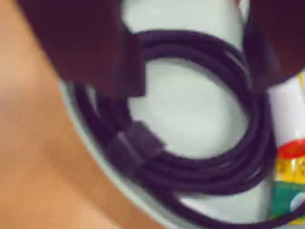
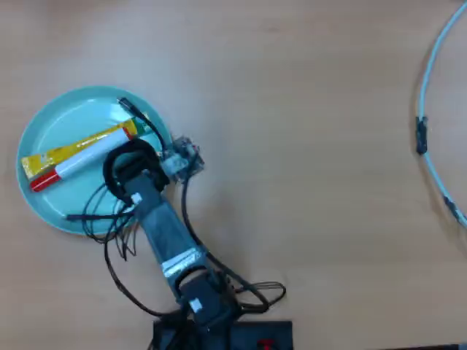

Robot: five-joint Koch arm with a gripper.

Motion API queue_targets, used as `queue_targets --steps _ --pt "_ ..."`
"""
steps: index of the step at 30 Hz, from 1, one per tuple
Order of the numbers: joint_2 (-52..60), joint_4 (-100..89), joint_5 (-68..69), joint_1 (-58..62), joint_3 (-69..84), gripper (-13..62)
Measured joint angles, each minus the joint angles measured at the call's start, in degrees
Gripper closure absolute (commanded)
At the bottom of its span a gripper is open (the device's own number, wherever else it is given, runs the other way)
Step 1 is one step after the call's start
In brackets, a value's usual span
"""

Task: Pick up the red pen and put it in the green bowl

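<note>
The green bowl (image 2: 66, 117) lies on the table at the left of the overhead view. The red pen (image 2: 80, 162), with its white barrel and red cap, lies inside it beside a yellow sachet stick (image 2: 76, 148). My gripper (image 2: 130, 173) hangs over the bowl's right part, above a coiled black cable (image 2: 109, 166). In the wrist view my gripper (image 1: 195, 76) is open: two dark blurred jaws stand apart at the top with nothing between them. Below them are the cable coil (image 1: 205, 171) and the bowl's floor (image 1: 190, 119). The pen's white barrel (image 1: 286, 112) shows at the right edge.
The bowl sits on a bare wooden table (image 2: 306, 109). A thin pale blue hoop-like cable (image 2: 430, 109) curves along the right edge. The arm's base and loose black wires (image 2: 219, 306) lie at the bottom centre.
</note>
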Motion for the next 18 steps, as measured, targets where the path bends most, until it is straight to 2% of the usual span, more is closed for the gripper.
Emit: queue_targets --steps 18 --pt "32.4 -23.8 5.9 23.2 47.0 29.9"
